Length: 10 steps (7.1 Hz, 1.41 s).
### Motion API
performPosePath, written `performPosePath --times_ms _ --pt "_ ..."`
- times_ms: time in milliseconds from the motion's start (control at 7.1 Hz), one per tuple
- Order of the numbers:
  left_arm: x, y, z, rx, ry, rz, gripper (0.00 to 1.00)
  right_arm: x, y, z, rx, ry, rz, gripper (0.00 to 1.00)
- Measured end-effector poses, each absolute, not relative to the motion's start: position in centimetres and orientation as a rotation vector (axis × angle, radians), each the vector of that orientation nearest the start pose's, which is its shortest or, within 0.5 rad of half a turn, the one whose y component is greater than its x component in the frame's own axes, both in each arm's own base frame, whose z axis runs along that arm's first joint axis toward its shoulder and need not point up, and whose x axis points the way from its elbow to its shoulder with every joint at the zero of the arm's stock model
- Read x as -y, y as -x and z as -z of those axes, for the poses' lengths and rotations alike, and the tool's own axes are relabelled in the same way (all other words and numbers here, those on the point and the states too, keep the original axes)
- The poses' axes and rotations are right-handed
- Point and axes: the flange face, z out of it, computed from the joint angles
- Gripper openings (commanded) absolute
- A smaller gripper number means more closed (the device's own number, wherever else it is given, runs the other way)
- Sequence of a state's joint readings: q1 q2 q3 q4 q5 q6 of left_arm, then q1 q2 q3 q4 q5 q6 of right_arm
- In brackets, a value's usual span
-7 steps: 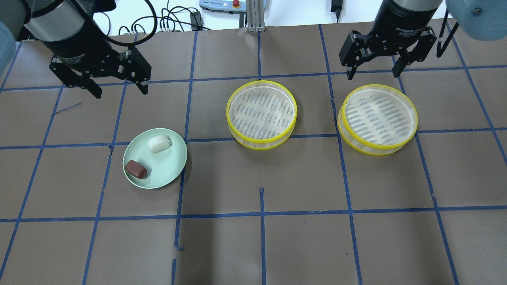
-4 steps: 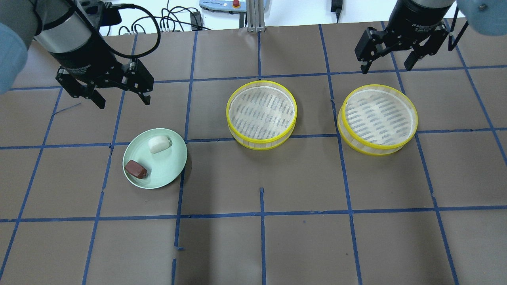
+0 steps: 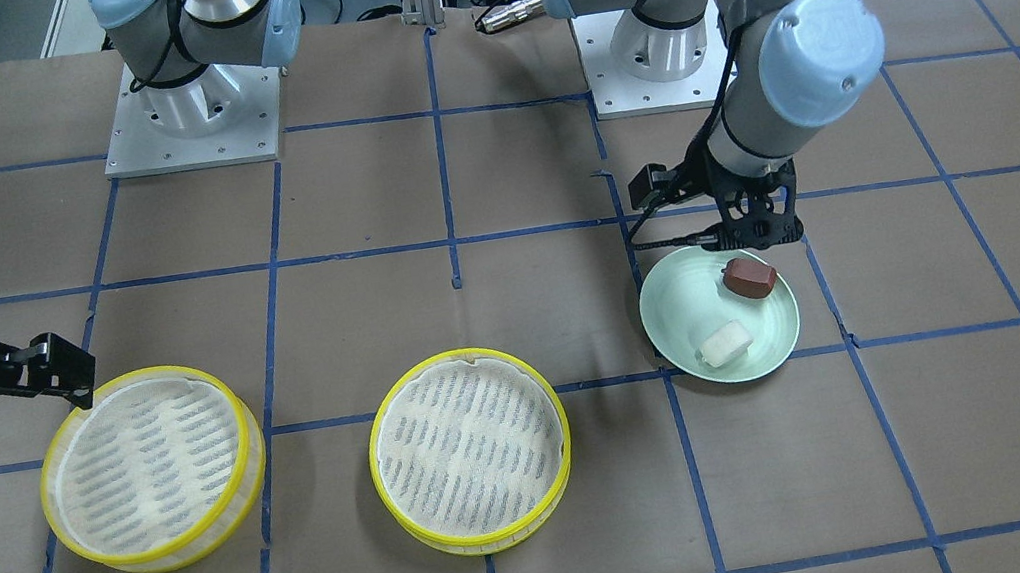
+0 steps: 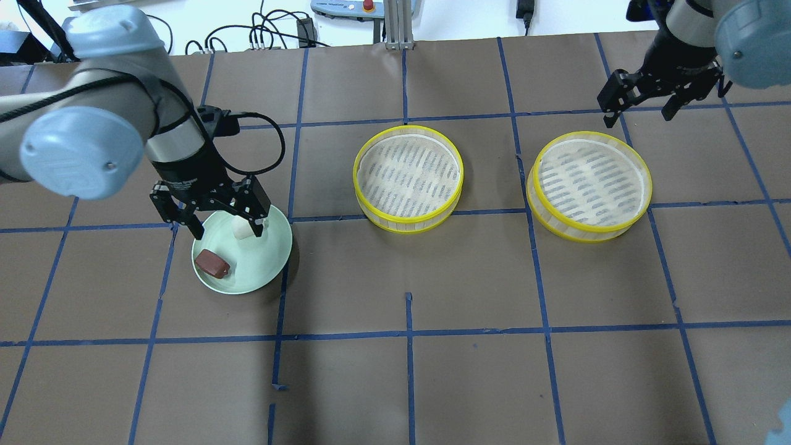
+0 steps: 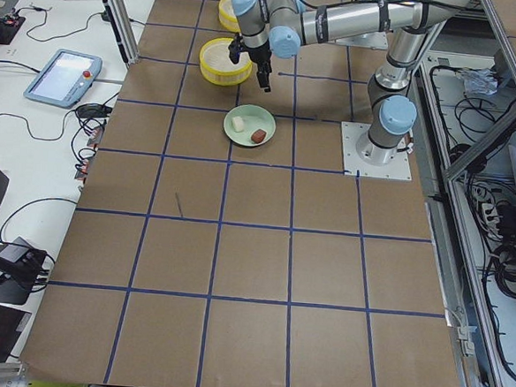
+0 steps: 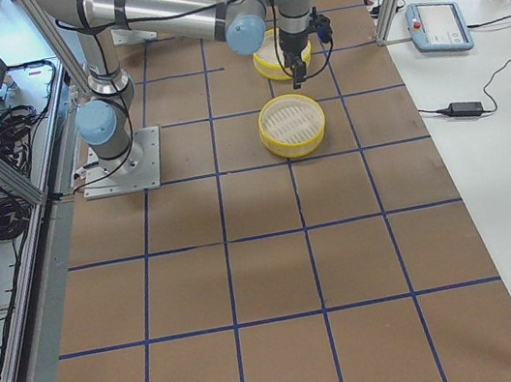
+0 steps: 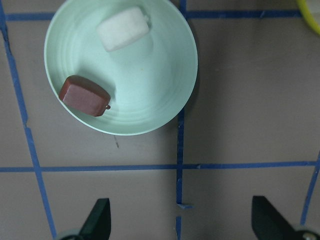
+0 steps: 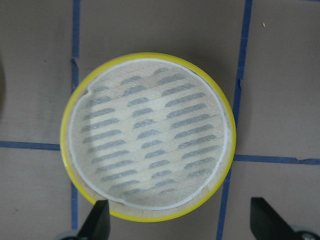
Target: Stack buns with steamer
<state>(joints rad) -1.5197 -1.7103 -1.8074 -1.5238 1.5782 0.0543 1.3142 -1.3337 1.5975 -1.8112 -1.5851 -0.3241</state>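
Observation:
A white bun (image 7: 123, 28) and a glossy reddish-brown bun (image 7: 84, 96) lie on a pale green plate (image 7: 150, 90). In the overhead view my left gripper (image 4: 228, 233) is open above the plate (image 4: 272, 259); one finger partly hides the white bun (image 4: 238, 230), and the brown bun (image 4: 212, 264) shows clearly. Two yellow-rimmed steamer trays stand empty, one in the middle (image 4: 408, 176) and one to the right (image 4: 590, 185). My right gripper (image 4: 638, 118) is open and empty, above the table just beyond the right steamer (image 8: 147, 137).
The brown table carries a blue tape grid. Cables and a control pendant (image 4: 346, 7) lie beyond its far edge. The two arm bases (image 3: 191, 112) stand on the robot's side of the table.
My left gripper has moved from the far left of the table down over the green plate. My right gripper has moved right and down toward the right steamer. Both stay open.

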Motion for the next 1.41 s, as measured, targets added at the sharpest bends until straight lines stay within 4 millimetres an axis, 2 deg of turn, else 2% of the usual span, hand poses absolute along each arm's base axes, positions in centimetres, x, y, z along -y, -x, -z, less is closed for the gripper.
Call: performPosePath --times_ms 141,423,563,704,845,986,1127,1268,1408 --pt "50.9 10.2 -28.1 -3.072 -0.020 -0.492 1.00 58.9 4.3 -34.6 -3.136 0.080 -0.090 1.00" --pt "53.7 9.1 -23.8 -2.997 -0.049 -0.349 0.96 59.3 7.4 -29.6 -3.127 0.056 -0.125 1.00" --pt "54.7 8.9 -21.4 -2.999 -0.052 -0.334 0.80 59.1 7.9 -27.1 -3.135 0.051 -0.101 1.00" --pt "55.3 8.8 -19.9 -3.024 -0.045 -0.327 0.46 58.6 7.9 -25.2 -3.146 0.050 -0.068 1.00" --pt "55.6 8.9 -19.2 -3.050 -0.039 -0.318 0.18 58.5 7.9 -23.8 -3.153 0.050 -0.045 1.00" --pt "55.7 9.0 -19.1 -3.060 -0.039 -0.311 0.02 58.9 8.1 -22.4 -3.164 0.050 -0.016 0.99" --pt "55.9 9.0 -19.3 -3.062 -0.038 -0.302 0.00 59.3 8.3 -21.1 -3.176 0.051 0.003 0.76" --pt "56.0 8.9 -19.9 -3.062 -0.034 -0.288 0.00 59.4 8.4 -20.6 -3.181 0.059 0.012 0.39" --pt "56.0 8.9 -21.0 -3.064 -0.026 -0.267 0.00 59.6 8.5 -20.6 -3.184 0.098 0.021 0.31"
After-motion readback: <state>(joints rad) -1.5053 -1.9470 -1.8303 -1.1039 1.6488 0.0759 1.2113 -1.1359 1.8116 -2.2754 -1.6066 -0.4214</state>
